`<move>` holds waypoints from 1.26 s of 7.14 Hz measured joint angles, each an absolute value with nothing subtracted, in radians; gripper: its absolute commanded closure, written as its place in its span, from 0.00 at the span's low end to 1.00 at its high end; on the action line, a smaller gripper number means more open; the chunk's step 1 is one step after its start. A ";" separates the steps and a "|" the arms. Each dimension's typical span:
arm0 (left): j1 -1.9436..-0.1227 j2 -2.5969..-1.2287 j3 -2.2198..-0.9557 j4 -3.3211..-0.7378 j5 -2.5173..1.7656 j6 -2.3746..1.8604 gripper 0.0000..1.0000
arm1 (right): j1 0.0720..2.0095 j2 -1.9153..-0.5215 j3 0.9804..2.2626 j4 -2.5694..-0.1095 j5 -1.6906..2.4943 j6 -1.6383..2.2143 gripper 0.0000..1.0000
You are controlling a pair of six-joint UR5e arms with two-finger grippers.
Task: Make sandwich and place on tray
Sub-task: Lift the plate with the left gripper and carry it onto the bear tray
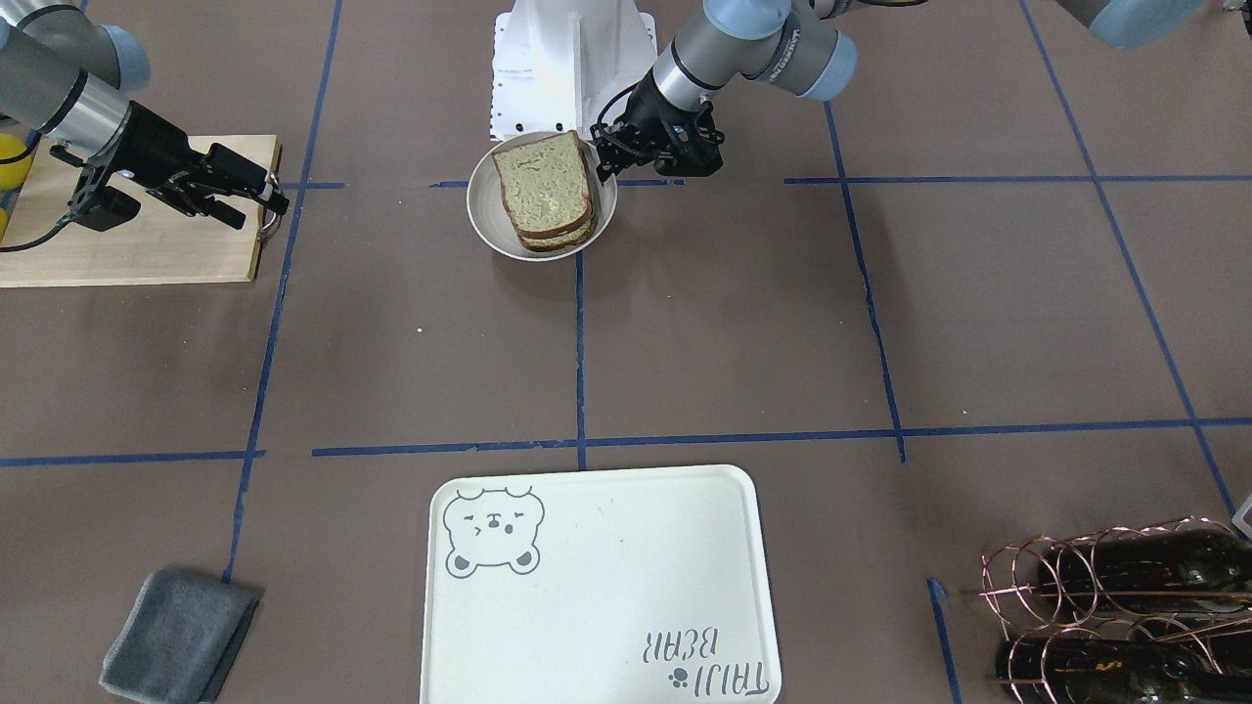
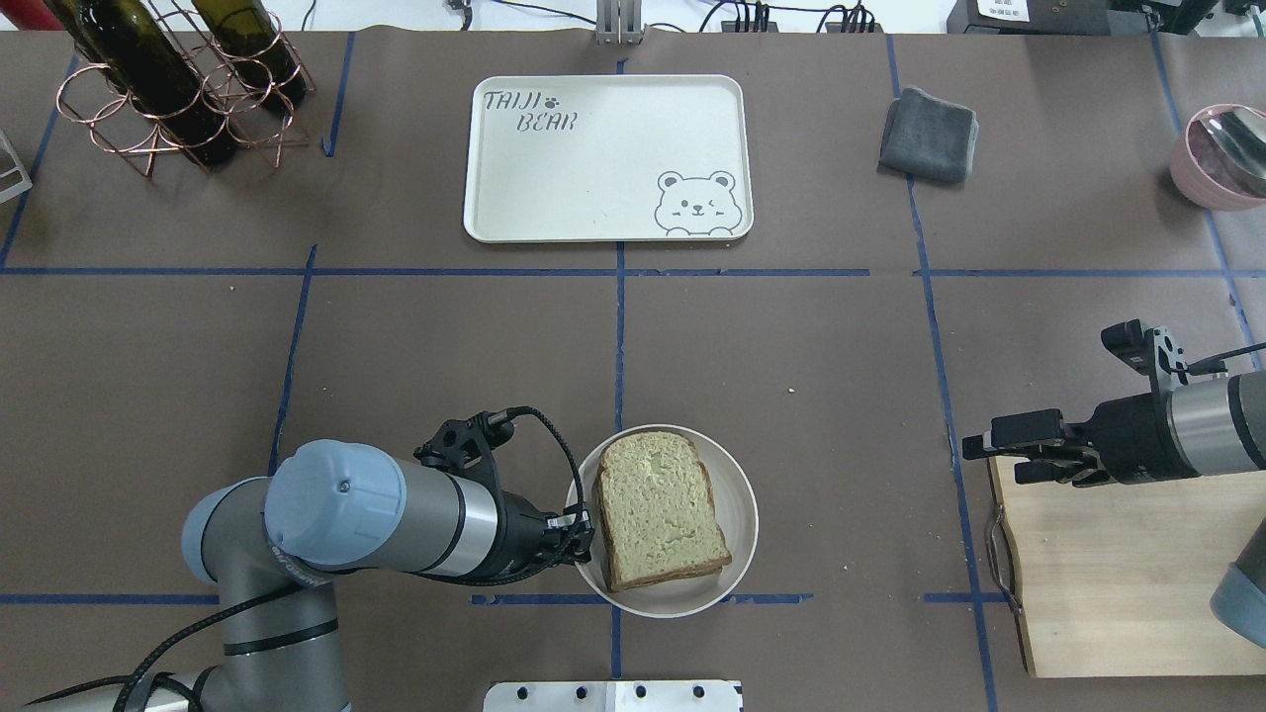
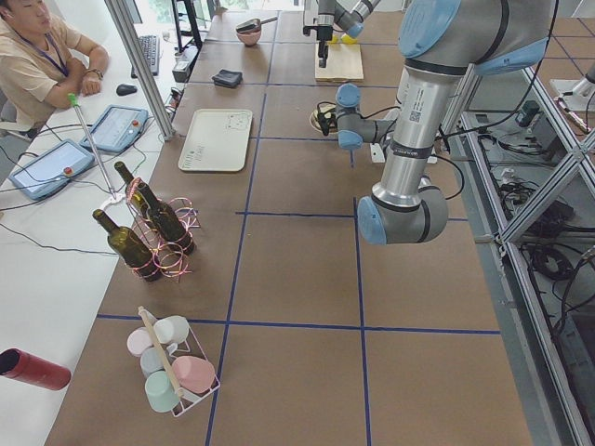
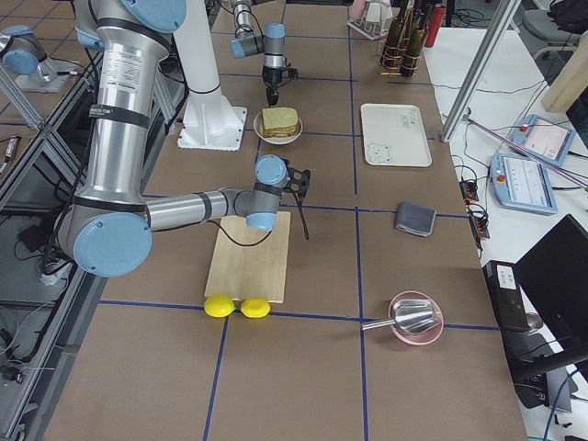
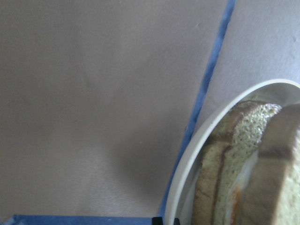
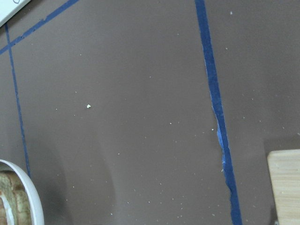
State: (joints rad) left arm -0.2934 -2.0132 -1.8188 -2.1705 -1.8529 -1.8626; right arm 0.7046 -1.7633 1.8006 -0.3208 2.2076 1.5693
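1. The sandwich (image 2: 658, 519) of two square, greenish-tan bread slices with dark brown crust lay stacked on a small round white plate (image 2: 744, 491). The left wrist view showed white and orange filling between the slices. It was held just above the near side of the desk (image 2: 791, 346), close to the robot's base.
2. The left end effector (image 2: 582, 529) sat low at the plate's rim on the robot's left. Its fingers were set narrow, and in the wrist view the rim seemed to lie pinched between the tips.
3. The large cream-white rounded-rectangle tray (image 2: 603, 158) with the grey bear drawing lay well apart at the far side of the desk, almost straight ahead of the plate. The sandwich was not yet on it.
4. The right end effector (image 2: 989, 457) hovered at the edge of the pale wooden cutting board (image 2: 1108, 583), fingers spread and holding nothing, well apart from the plate.
5. Judged from this, the step in hand was carrying the plated sandwich to the tray.
   - A hold on one side of the rim would let the plate tilt, so the lift should be small and slow.
   - The plate should stay level, since the slices only rest on each other.
   - The path straight forward looked free of the right arm.
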 measured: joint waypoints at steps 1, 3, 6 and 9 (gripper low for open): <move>-0.324 -2.037 -1.808 -2.175 -1.853 -1.906 1.00 | 0.711 -1.777 1.802 -0.305 2.221 1.569 0.00; -0.406 -2.123 -1.709 -2.192 -1.853 -1.960 1.00 | 0.715 -1.820 1.800 -0.247 2.236 1.569 0.00; -0.555 -2.286 -1.405 -2.317 -1.847 -2.078 1.00 | 0.717 -1.839 1.800 -0.223 2.238 1.569 0.00; -0.643 -2.413 -1.157 -2.344 -1.793 -2.207 1.00 | 0.721 -1.841 1.805 -0.222 2.237 1.569 0.00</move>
State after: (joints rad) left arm -0.6433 -2.4128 -1.1568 -2.3442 -1.7929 -2.2066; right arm 0.7211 -1.8412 1.8053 -0.2220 2.2374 1.5693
